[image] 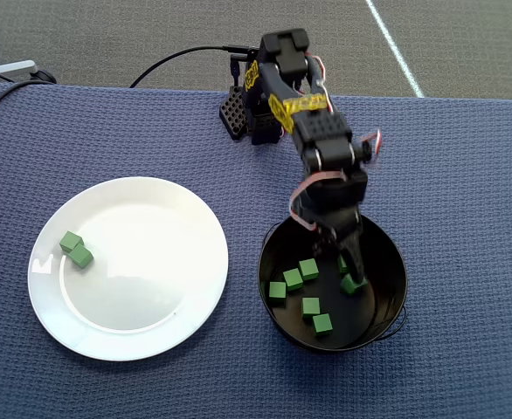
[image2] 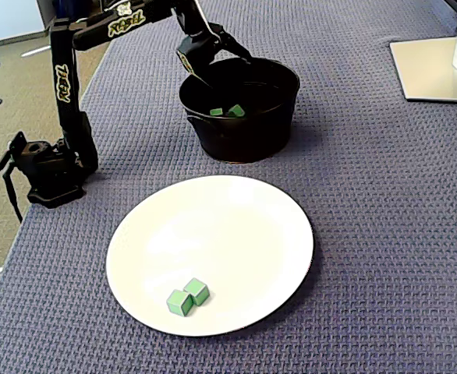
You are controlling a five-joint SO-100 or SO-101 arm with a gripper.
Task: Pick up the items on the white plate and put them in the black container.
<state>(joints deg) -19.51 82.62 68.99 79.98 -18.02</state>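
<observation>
The white plate (image: pixel 138 284) (image2: pixel 228 234) holds two green cubes (image: pixel 76 249) (image2: pixel 188 297) side by side near its rim. To its right in the overhead view stands the black container (image: pixel 399 262) (image2: pixel 248 140), with several green cubes (image: pixel 300 273) (image2: pixel 226 111) on its floor. My gripper (image: pixel 348 266) (image2: pixel 227 74) hangs over the container's mouth, open, with nothing between its fingers. One cube (image: pixel 352 283) lies just past the fingertips, and another is partly hidden under them.
The arm's base (image: pixel 252 118) (image2: pixel 49 175) sits at the edge of the blue-grey woven cloth, with a black cable trailing off it. A grey monitor stand (image2: pixel 435 66) occupies the top right corner of the fixed view.
</observation>
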